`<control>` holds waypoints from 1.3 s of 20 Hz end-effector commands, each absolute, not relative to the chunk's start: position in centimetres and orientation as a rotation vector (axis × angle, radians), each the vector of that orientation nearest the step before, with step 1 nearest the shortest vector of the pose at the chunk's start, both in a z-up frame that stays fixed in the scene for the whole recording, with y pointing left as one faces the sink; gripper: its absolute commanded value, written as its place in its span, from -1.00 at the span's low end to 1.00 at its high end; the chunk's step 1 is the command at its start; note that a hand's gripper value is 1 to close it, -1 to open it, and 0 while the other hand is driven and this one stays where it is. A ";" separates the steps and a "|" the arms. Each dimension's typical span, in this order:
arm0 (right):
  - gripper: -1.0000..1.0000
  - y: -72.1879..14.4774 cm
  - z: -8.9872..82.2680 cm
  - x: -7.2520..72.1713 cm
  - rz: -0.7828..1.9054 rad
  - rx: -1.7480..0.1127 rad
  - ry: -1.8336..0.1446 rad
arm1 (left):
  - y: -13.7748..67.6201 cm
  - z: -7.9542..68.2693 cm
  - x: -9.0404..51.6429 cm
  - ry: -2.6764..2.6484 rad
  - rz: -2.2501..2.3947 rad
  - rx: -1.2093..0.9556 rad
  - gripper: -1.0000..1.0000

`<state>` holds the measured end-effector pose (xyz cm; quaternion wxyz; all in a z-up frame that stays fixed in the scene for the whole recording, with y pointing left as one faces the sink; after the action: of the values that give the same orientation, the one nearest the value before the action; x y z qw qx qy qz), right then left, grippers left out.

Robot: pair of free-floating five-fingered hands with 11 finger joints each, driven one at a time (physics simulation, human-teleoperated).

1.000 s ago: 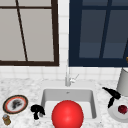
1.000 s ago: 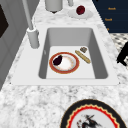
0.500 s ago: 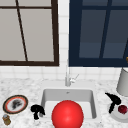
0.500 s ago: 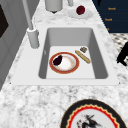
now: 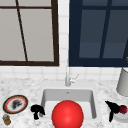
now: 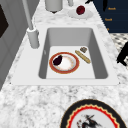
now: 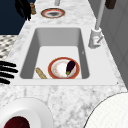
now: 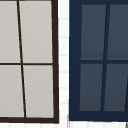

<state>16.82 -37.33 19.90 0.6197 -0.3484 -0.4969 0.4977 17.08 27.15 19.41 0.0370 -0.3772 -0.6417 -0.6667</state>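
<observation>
Two black hands float at the sink's front edge. Right hand (image 5: 113, 109) hangs over the counter to the right of the basin, fingers straight and spread, holding nothing; in the right side view its fingers (image 7: 6, 72) point toward the basin rim. Just beside it sits a dark red fruit (image 5: 123, 109) on a small white saucer (image 5: 120, 117) — close, though contact cannot be made out. Judging by its look, the fruit is round, smooth and light, likely to roll, so it would best be cupped from above with fingers on opposite sides. Left hand (image 5: 37, 110) hovers at the basin's left corner, fingers curled downward, empty.

Inside the sink (image 6: 100, 53) lies a red-rimmed plate (image 6: 64, 63) with an eggplant (image 6: 57, 60) on its faucet side; a tan stick (image 6: 82, 56) and a small brown lump (image 6: 83, 49) lie apart from it. From the front, a red ball (image 5: 67, 115) covers the basin's middle. Faucet (image 5: 67, 76) stands behind. On the left counter rest a patterned plate (image 5: 15, 104) and a small jar (image 5: 6, 119); a grey pot (image 5: 123, 82) stands far right — glass-doored cabinets above.
</observation>
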 end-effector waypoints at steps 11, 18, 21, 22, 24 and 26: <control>-1.00 -30.2 14.8 16.3 1.323 -1.060 -0.916 | 27.2 19.4 17.1 -1.970 -2.047 -1.158 0.00; -1.00 -25.9 12.0 17.4 1.380 -1.108 -0.849 | 27.2 19.4 17.1 -1.970 -2.047 -1.158 0.00; -1.00 -24.0 10.8 18.0 1.396 -1.131 -0.832 | 27.2 19.4 17.1 -1.970 -2.047 -1.158 0.00; -1.00 -23.5 10.4 18.3 1.404 -1.131 -0.821 | 27.2 19.4 17.1 -1.970 -2.047 -1.158 0.00; -1.00 -23.8 10.6 18.4 1.378 -1.094 -0.847 | 27.2 19.4 17.1 -1.970 -2.047 -1.158 0.00; -1.00 -23.9 10.8 18.1 1.346 -1.059 -0.901 | 27.2 19.4 17.1 -1.970 -2.047 -1.158 0.00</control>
<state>18.06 -23.67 10.73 0.5664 -0.4470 -0.3864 0.5745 17.08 27.15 19.41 0.0370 -0.3772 -0.6417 -0.6667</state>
